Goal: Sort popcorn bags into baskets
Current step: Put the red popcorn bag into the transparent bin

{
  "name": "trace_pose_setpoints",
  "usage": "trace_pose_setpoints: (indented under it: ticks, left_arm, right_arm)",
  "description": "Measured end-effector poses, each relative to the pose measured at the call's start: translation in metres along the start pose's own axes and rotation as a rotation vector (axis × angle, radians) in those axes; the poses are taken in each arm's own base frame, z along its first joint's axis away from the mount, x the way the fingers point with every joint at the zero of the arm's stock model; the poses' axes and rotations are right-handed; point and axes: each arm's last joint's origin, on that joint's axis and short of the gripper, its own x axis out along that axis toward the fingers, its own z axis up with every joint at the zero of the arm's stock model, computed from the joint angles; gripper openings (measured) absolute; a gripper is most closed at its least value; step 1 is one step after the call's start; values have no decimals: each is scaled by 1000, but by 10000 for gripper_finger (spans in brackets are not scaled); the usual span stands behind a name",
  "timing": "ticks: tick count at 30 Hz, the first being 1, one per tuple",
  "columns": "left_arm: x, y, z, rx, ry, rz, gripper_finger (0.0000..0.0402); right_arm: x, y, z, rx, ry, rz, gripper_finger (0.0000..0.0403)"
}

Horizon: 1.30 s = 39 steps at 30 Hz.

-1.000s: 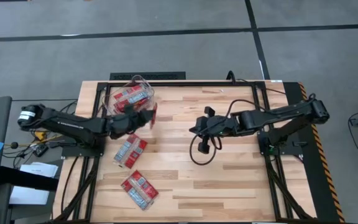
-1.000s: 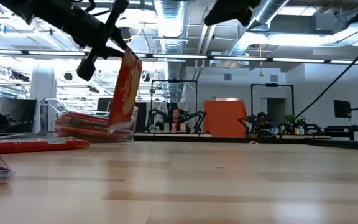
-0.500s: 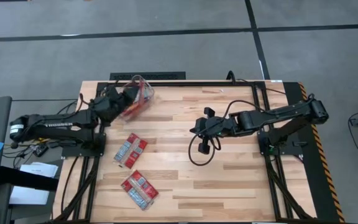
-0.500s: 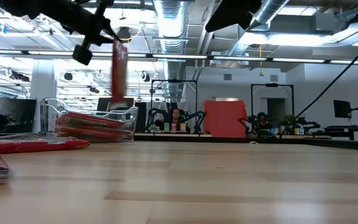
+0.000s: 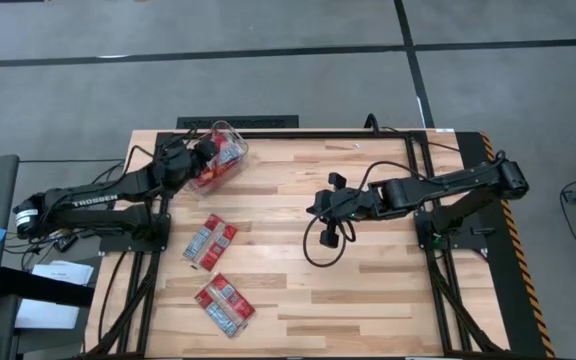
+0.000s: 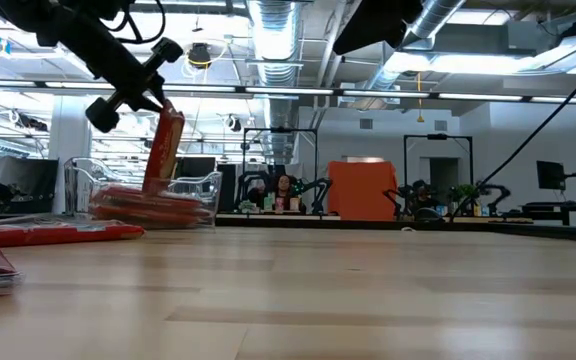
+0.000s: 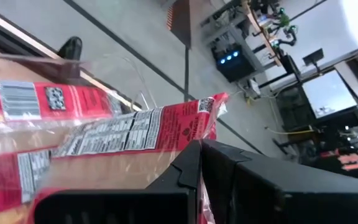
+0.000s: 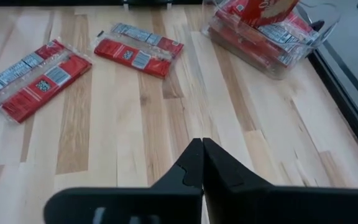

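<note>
A: Where is the left end effector (image 6: 158, 97)?

B: Over the clear bin (image 5: 218, 158) at the far left corner of the bench (image 5: 388, 280). Its fingers are pinching the top edge of a red popcorn bag (image 6: 162, 152), which hangs below them, tilted, with its lower end down inside the bin.

A: What does the wrist camera show?

B: The same bag (image 7: 148, 127), nutrition panel facing up, running straight out from between the two dark fingers (image 7: 185, 171). More packets (image 7: 36, 99) lie beneath it behind the clear wall.

A: How full is the bin?

B: From bench height, a low stack of red packets (image 6: 148, 206) lies flat in its bottom, and the held bag's lower end meets that stack.

A: Anything left outside?

B: Two packets on the wood, one (image 5: 209, 242) nearer the bin, the other (image 5: 225, 305) closer to the front edge, both well apart from the left end effector.

A: And the right end effector (image 5: 320, 207)?

B: It hovers near mid-bench, fingers pressed together, holding nothing.
</note>
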Motion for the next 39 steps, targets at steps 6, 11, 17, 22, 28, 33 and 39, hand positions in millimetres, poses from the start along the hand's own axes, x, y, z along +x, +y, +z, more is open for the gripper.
trace_pose_setpoints:
  ticks: [6,11,17,22,28,33,39]
  left_arm:
    - [-2,7,2,20,7,59,0]
    - [-11,20,7,1,-11,152,0]
    - [-22,22,19,1,-89,153,0]
    - [-26,32,19,48,-63,217,0]
    - [-24,35,17,99,-79,256,1]
    - [-25,35,20,212,-151,275,32]
    - [-28,29,28,224,-290,262,119]
  right_arm:
    - [0,0,-1,0,9,-1,22]
    - [0,-1,-3,-7,34,-5,35]
    - [0,-1,-3,-10,35,-5,26]
    - [0,-1,-3,-14,32,-5,19]
    - [0,-2,-3,-11,32,-10,40]
    - [2,-9,-2,4,34,-28,67]
    - [3,-12,-2,10,37,-36,93]
